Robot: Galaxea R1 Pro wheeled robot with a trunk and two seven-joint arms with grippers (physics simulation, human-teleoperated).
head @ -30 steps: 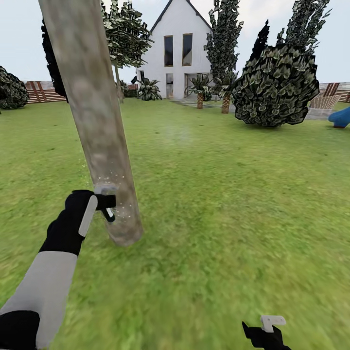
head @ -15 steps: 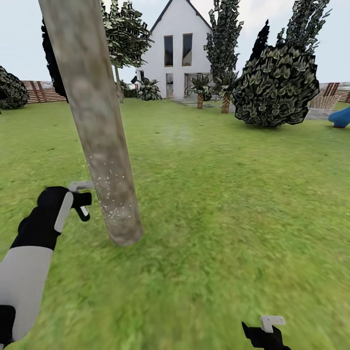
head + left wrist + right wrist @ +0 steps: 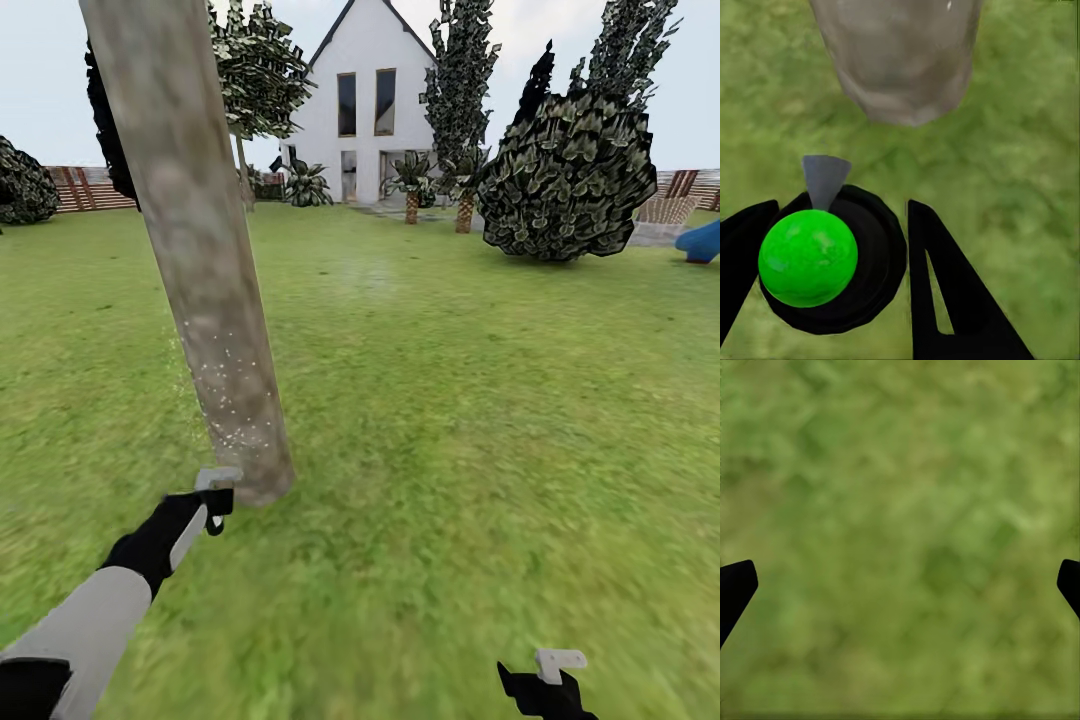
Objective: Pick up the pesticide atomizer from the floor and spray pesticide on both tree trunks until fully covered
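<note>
The left gripper (image 3: 212,497) clamps the pesticide atomizer (image 3: 832,259) (green-capped, black-bodied) low at seven o'clock of the tree trunk (image 3: 200,250), nozzle toward its base. The right gripper (image 3: 545,680), jaws wide, hangs over grass (image 3: 480,420) at five o'clock.

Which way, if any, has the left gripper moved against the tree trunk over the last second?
Yes. The left gripper, holding the pesticide atomizer, has dropped from beside the speckled part of the tree trunk down to its base.
</note>
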